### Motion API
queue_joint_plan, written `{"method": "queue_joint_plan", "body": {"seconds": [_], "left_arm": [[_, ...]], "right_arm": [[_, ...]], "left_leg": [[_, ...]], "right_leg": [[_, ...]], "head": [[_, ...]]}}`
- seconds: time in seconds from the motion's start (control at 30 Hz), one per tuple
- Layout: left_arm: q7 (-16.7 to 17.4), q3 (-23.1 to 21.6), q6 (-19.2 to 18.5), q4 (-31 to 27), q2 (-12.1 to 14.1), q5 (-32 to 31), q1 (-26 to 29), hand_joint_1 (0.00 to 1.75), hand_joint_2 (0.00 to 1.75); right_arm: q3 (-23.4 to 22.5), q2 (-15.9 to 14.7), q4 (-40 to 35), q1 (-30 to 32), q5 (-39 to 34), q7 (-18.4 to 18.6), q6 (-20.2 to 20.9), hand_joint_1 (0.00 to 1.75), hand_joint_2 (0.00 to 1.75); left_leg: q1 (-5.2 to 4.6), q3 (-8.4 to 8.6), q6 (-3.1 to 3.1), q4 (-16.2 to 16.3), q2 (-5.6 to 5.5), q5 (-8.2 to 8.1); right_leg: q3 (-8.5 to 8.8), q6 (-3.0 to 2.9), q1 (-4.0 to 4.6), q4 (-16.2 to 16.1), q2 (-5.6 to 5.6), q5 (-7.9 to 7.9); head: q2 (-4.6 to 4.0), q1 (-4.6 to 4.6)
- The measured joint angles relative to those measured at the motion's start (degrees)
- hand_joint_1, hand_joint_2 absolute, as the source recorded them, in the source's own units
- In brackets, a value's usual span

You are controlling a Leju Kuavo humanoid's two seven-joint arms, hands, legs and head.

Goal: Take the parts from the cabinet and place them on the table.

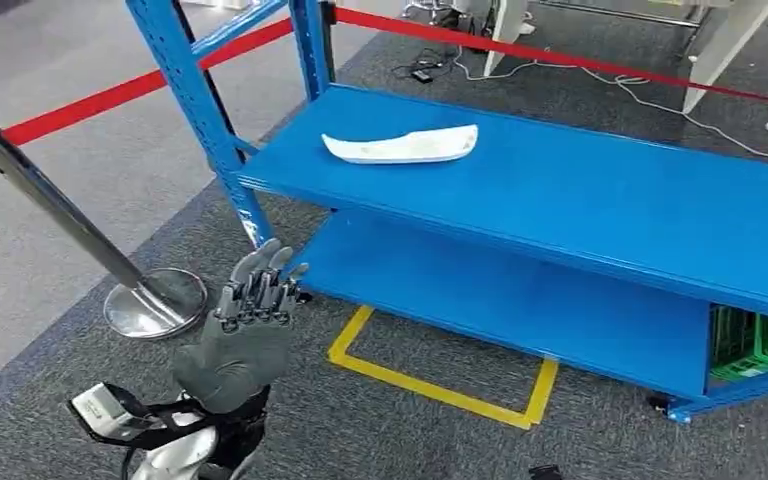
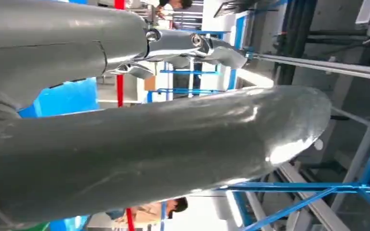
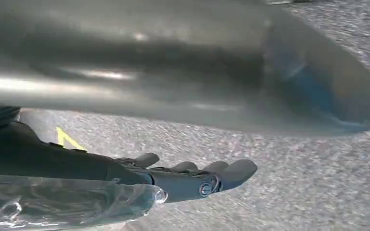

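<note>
Your raised left hand (image 1: pixel 245 320), fingers apart and holding nothing, is the nearer one to the long white curved plastic part (image 1: pixel 401 146), lying lengthwise along the blue metal shelf (image 1: pixel 600 210) up and rightward; your right hand (image 3: pixel 192 180) hangs empty.

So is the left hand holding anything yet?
No, it is open: in the head view the left hand is raised with fingers straight and apart, empty, and the white part lies on the shelf.

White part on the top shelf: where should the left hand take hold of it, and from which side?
Probably the tapered end nearest the shelf's front corner. The white part lies flat and long on the blue shelf, so the left hand, raised and empty, could come from the front over the edge.
</note>
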Motion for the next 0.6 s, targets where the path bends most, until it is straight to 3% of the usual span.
{"method": "queue_joint_plan", "body": {"seconds": [0.03,0.07,0.1,0.17,0.23,0.27,0.33,0.37,0.4,0.43,0.5,0.53,0.57,0.6], "left_arm": [[0.0,0.1,0.2,0.0,0.0,0.1,0.0,0.00,0.00],[0.0,0.2,0.3,0.0,0.0,0.2,0.0,0.00,0.00],[0.0,0.4,0.4,0.0,0.0,0.3,0.1,0.00,0.00],[0.0,0.3,0.7,0.0,0.0,0.2,0.1,0.00,0.00],[0.0,0.3,1.0,0.0,0.0,-0.1,0.0,0.00,0.00],[0.0,0.3,1.1,0.0,0.0,-0.2,0.0,0.00,0.00],[0.0,0.4,1.2,0.0,0.0,-0.2,0.0,0.00,0.00],[0.0,0.4,1.2,0.0,0.0,-0.2,0.1,0.00,0.00],[0.0,0.4,1.2,0.0,0.0,-0.2,0.1,0.00,0.00],[0.0,0.4,1.2,0.0,0.0,-0.2,0.0,0.00,0.00],[0.0,0.4,1.3,0.0,0.0,-0.2,0.0,0.00,0.00],[0.0,0.4,1.3,0.0,0.0,-0.2,0.0,0.00,0.00],[0.0,0.4,1.3,0.0,0.0,-0.2,0.0,0.00,0.00],[0.0,0.3,1.3,0.0,0.0,-0.2,0.0,0.00,0.00]], "right_arm": [[-0.1,0.1,0.2,0.2,0.0,0.1,0.0,0.00,0.00],[-0.2,0.2,0.3,0.2,0.1,0.1,0.0,0.00,0.00],[-0.3,0.2,0.3,0.0,0.2,0.1,0.0,0.00,0.00],[-0.5,0.2,0.3,0.0,0.2,0.2,0.0,0.00,0.00],[-0.6,0.2,0.3,0.0,0.3,0.2,-0.1,0.00,0.00],[-0.6,0.2,0.3,-0.2,0.3,0.2,-0.1,0.00,0.00],[-0.6,0.2,0.3,-0.4,0.3,0.2,-0.1,0.00,0.00],[-0.6,0.2,0.3,-0.4,0.3,0.2,-0.1,0.00,0.00],[-0.7,0.2,0.3,-0.4,0.3,0.2,-0.1,0.00,0.00],[-0.7,0.2,0.3,-0.4,0.3,0.2,-0.1,0.00,0.00],[-0.7,0.2,0.3,-0.5,0.3,0.2,-0.1,0.00,0.00],[-0.8,0.2,0.3,-0.5,0.3,0.2,-0.1,0.00,0.00],[-0.8,0.2,0.3,-0.6,0.3,0.2,-0.1,0.00,0.00],[-0.8,0.2,0.3,-0.7,0.3,0.2,-0.1,0.00,0.00]], "left_leg": [[-0.13,0.29,-0.34,0.0,-0.10,-0.25],[-0.41,0.07,-0.63,0.5,-0.22,-0.37],[-0.40,-0.25,-0.84,0.4,-0.20,-0.22],[-0.29,-0.17,-1.14,0.1,-0.13,-0.07],[-0.31,-0.36,-1.83,1.4,0.30,-1.08],[-0.23,-2.01,-2.15,4.7,0.49,-2.70],[-0.16,-7.12,-2.41,14.0,0.54,-6.30],[-0.16,-9.30,-2.37,17.3,0.54,-6.90],[-0.16,-10.13,-2.21,18.0,0.54,-6.12],[-0.17,-9.79,-1.95,16.5,0.54,-4.03],[-0.41,-6.20,-1.01,7.8,0.53,2.22],[-0.68,-4.32,-0.37,3.2,0.54,4.23],[-0.88,-3.43,-0.10,2.3,0.56,3.20],[-0.78,-2.49,-0.14,0.6,0.54,1.86]], "right_leg": [[-0.09,0.44,-0.04,-0.2,-0.01,0.09],[0.66,0.14,-0.02,-1.8,0.18,0.43],[1.29,-0.57,0.14,-3.0,0.45,-0.83],[1.16,-1.09,0.34,-2.8,0.70,-0.81],[2.00,-2.23,-0.01,-3.3,0.65,-0.93],[2.25,-2.64,-0.01,-3.4,0.57,-1.10],[2.53,-3.04,0.05,-3.4,0.38,-1.37],[2.71,-3.22,0.11,-3.4,0.29,-1.52],[2.97,-3.30,0.18,-3.4,0.30,-1.71],[3.31,-3.31,0.24,-3.4,0.34,-1.94],[4.32,-3.06,0.37,-3.4,0.55,-2.62],[4.74,-2.80,0.36,-3.5,0.55,-3.04],[4.53,-2.36,0.84,-3.4,0.58,-3.54],[4.36,-2.20,0.73,-3.5,0.49,-3.63]], "head": [[-0.02,0.07],[-0.02,0.20],[0.00,-0.02],[0.00,-0.22],[0.00,-0.42],[0.00,-0.64],[0.00,-0.70],[0.00,-0.72],[0.00,-0.72],[0.00,-0.72],[0.00,-0.72],[0.00,-0.72],[0.00,-0.63],[0.00,-0.77]]}}
